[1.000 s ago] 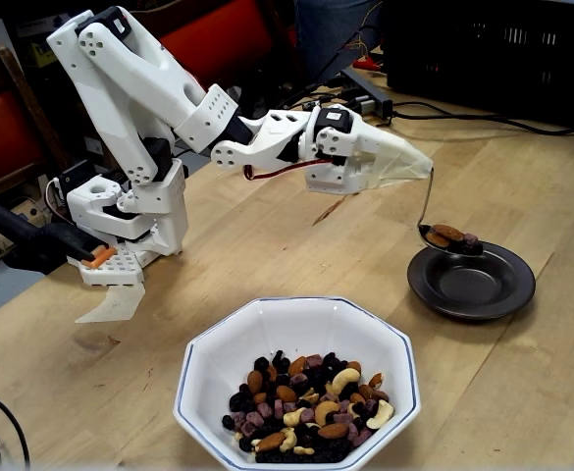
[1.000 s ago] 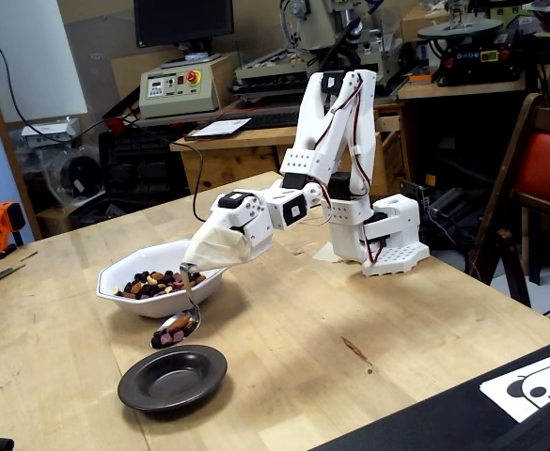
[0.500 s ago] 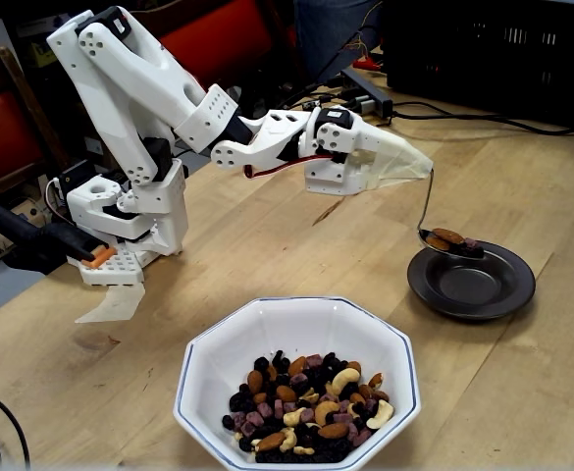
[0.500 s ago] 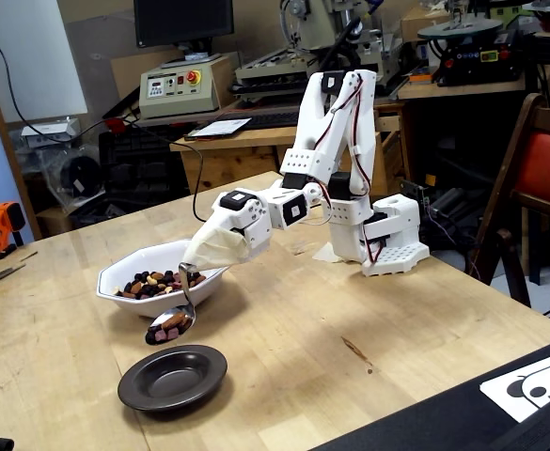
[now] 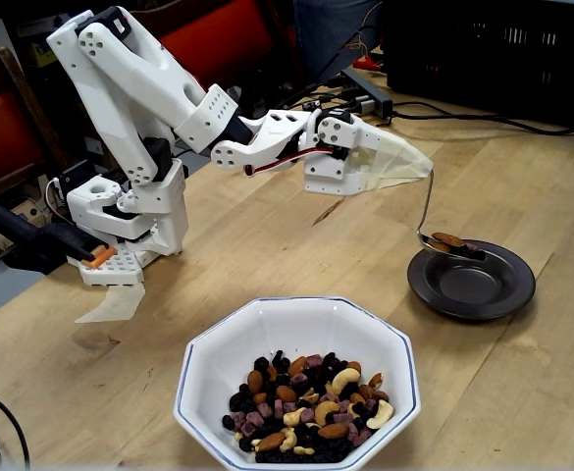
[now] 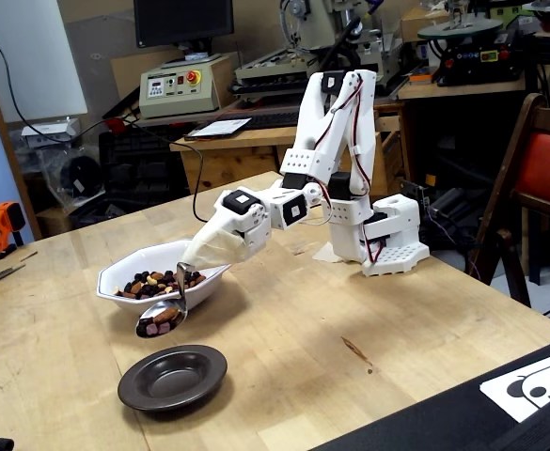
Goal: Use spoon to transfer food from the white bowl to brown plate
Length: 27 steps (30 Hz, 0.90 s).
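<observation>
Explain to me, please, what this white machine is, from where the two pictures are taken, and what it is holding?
The white machine is a small robot arm standing on a wooden table. Both pictures come from cameras that stand still, placed on opposite sides of the table, so the arm reaches rightward in one fixed view and leftward in another.

At the arm's tip is the gripper, wrapped in a pale cover, so its fingers are hidden. A metal spoon hangs from it, carrying some food above the brown plate, whose centre looks empty.

Nearby stands the white bowl, holding a mix of nuts and raisins.
</observation>
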Motion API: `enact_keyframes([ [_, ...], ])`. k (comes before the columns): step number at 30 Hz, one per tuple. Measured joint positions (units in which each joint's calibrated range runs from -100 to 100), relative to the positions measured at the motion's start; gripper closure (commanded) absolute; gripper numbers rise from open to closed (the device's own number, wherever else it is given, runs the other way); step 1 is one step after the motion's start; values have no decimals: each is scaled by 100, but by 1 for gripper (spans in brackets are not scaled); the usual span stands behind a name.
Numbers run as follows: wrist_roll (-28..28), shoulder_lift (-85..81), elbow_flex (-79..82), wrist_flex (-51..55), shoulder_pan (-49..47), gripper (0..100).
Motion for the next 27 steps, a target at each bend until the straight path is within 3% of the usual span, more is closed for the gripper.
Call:
enact_keyframes([
  [27, 889, 0, 0, 0, 0, 97],
])
